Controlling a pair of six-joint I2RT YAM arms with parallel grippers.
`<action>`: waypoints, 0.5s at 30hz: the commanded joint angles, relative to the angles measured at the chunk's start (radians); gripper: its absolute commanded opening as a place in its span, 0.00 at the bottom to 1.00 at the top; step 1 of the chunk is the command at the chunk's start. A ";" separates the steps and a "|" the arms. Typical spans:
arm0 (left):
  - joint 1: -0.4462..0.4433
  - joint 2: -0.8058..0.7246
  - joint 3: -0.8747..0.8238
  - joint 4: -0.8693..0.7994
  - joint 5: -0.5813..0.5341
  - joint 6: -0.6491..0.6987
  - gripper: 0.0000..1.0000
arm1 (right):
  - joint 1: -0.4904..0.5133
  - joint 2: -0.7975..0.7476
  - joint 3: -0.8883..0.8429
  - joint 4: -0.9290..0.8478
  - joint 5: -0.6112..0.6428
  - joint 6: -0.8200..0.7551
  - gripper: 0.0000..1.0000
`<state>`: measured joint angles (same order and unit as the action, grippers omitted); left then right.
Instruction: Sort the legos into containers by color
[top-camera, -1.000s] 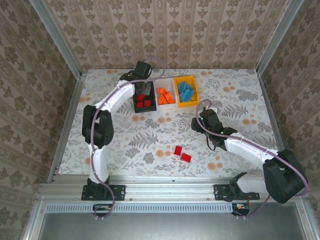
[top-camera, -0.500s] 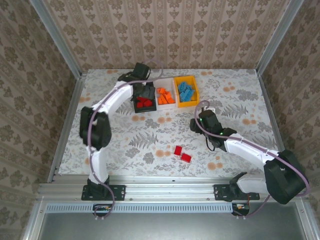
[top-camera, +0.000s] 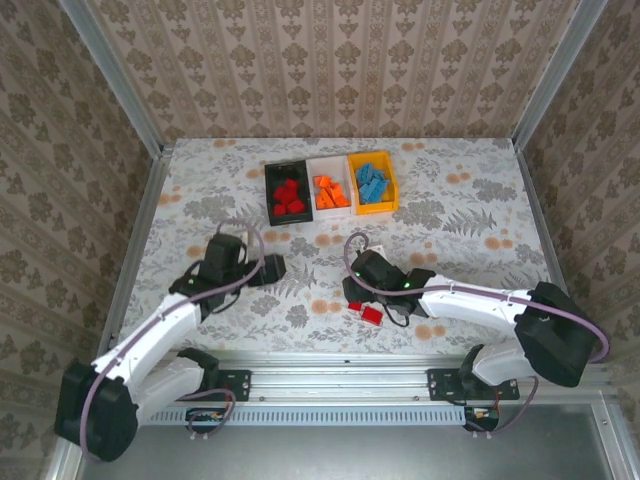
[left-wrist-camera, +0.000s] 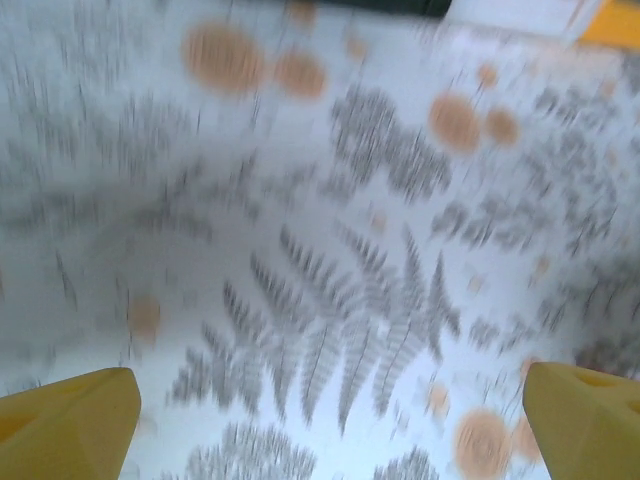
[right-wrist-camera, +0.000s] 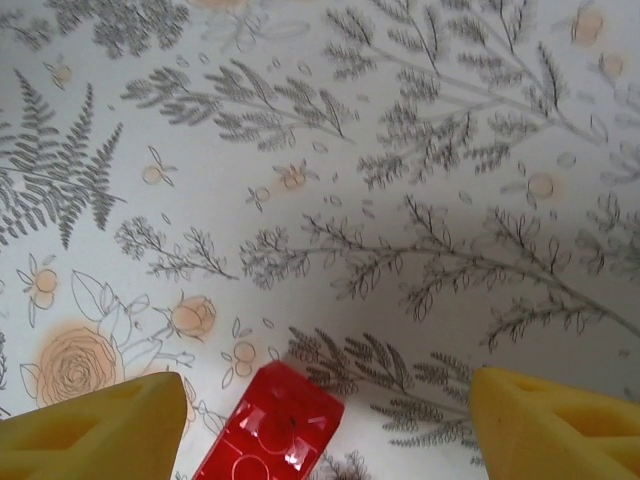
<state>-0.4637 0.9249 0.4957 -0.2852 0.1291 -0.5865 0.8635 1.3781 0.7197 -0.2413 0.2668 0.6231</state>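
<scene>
Bins: 3, in a row at the far side of the table (top-camera: 470, 215), well apart from both sets of fingers. Left to right: black bin (top-camera: 272, 195), white bin (top-camera: 331, 166), orange-yellow bin (top-camera: 390, 185).

Contents, overhead view:
- black bin: red bricks (top-camera: 288, 197), a small pile; exact count not resolvable
- white bin: orange bricks (top-camera: 330, 192), several; count not resolvable
- orange-yellow bin: blue bricks (top-camera: 371, 184), several; count not resolvable

Loose pieces on the cloth: 2 loose red bricks (top-camera: 364, 311), lying just beside each other, directly by the right gripper's fingertips. No other colour is loose on the table.

Right gripper (top-camera: 356, 288): fingers spread to a moderate gap, holding nothing. In the wrist view, 1 red brick (right-wrist-camera: 270, 428) lies on the cloth between the two yellow fingertips (right-wrist-camera: 95, 430), studs up and turned at an angle. It is much closer to the fingertip at the picture's left; whether it touches that one I cannot tell. It is apart from the other fingertip.

Left gripper (top-camera: 272, 270): fingers at full spread, nothing between them. The wrist view is motion-blurred. The two yellow tips (left-wrist-camera: 65, 425) sit in the bottom corners with only fern-print cloth between them. Ahead of the tips, edges of the 3 bins run along the top border.
</scene>
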 joint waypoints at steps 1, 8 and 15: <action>0.002 -0.116 -0.051 0.059 0.067 -0.108 1.00 | 0.010 0.055 0.037 -0.055 -0.035 0.086 0.77; 0.002 -0.232 -0.062 -0.022 0.060 -0.098 1.00 | 0.041 0.171 0.101 -0.038 -0.103 0.127 0.75; 0.003 -0.274 -0.065 -0.053 0.061 -0.087 1.00 | 0.061 0.247 0.144 -0.005 -0.153 0.147 0.70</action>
<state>-0.4637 0.6678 0.4248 -0.3092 0.1768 -0.6628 0.9180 1.5875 0.8291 -0.2569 0.1589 0.7410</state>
